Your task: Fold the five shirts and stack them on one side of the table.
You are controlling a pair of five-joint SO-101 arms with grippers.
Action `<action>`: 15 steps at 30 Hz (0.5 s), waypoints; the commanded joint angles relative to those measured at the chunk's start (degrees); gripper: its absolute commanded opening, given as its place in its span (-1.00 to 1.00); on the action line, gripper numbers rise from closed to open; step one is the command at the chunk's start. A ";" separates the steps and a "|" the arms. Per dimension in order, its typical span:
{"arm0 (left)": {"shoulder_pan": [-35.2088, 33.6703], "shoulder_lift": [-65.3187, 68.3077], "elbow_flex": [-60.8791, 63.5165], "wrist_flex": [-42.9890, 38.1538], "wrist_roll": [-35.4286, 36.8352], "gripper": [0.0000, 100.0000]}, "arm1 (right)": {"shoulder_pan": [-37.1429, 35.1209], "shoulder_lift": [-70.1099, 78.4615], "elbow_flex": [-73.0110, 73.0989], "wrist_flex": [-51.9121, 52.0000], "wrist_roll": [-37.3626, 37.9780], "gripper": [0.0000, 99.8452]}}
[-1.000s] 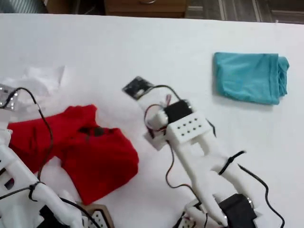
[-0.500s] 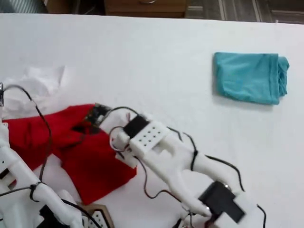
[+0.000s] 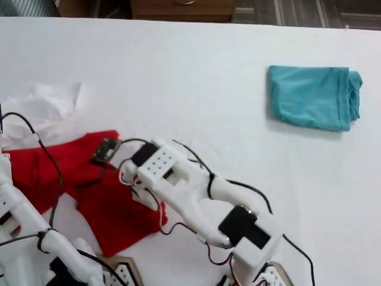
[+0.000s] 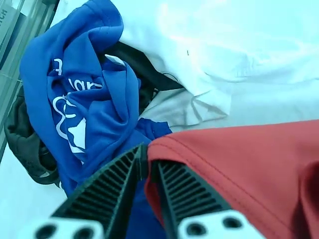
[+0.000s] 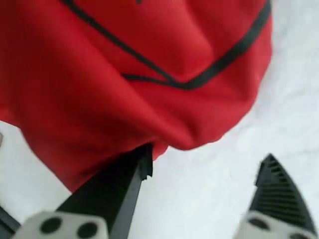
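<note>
Red shirt [image 3: 113, 202] lay rumpled at the near left of the table [image 3: 196, 77], prob the one being worked on. Left gripper [image 4: 148, 154] was clenched on its hem. Right gripper [image 5: 207, 167] hung released w/ jaws wide, one finger touching the shirt's rounded edge. Progress imo: 1 of 5 done, just the teal shirt [image 3: 312, 98] folded at the far right, well apart, nothing stacked on it yet. White shirt [image 3: 41, 104] sat loose just beyond the red one. Left wrist view added a blue shirt [image 4: 84, 99] and a dark shirt [image 4: 22, 144] bunched beside the white. High view gave the overall layout.
</note>
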 commanded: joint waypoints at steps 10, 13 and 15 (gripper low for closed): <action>1.05 -1.14 3.30 0.00 0.00 -0.95 | 0.13 -0.04 -19.69 11.12 -2.11 -0.88; 1.05 -1.14 3.21 0.00 0.00 -0.95 | -0.04 0.48 -24.70 15.78 -6.33 -0.67; 1.05 -1.14 3.12 0.00 0.00 -0.95 | -0.40 0.57 -25.76 17.27 -7.30 -0.49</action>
